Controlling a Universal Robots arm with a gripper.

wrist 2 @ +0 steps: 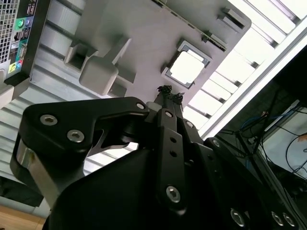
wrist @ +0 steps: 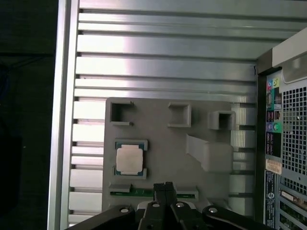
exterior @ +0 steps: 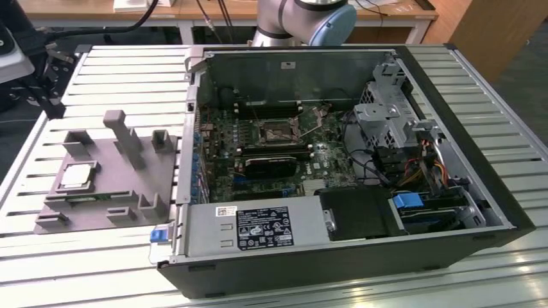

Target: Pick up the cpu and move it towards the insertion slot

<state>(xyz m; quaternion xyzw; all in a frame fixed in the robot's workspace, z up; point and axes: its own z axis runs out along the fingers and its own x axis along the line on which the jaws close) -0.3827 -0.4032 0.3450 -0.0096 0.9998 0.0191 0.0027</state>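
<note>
Gripper (wrist: 165, 188) seemingly pinched together, empty | by fixture (wrist: 158, 132) edge, near cpu (wrist: 130, 159), not touching | insertion slot (exterior: 279, 133) uncovered inside case (exterior: 342, 260)

Our arm (exterior: 304, 19) hangs the gripper (wrist: 165, 185) pointing downward in both wrist views, its fingers (wrist 2: 166, 106) pressed together tip to tip.

Looks like a robotics lab: slotted aluminium counter (exterior: 128, 70), opened desktop computer case (exterior: 342, 273), grey fixture plate (exterior: 111, 187), robot arm base (exterior: 304, 22), cables (exterior: 210, 13) and wooden desks (exterior: 86, 8) behind.
</note>
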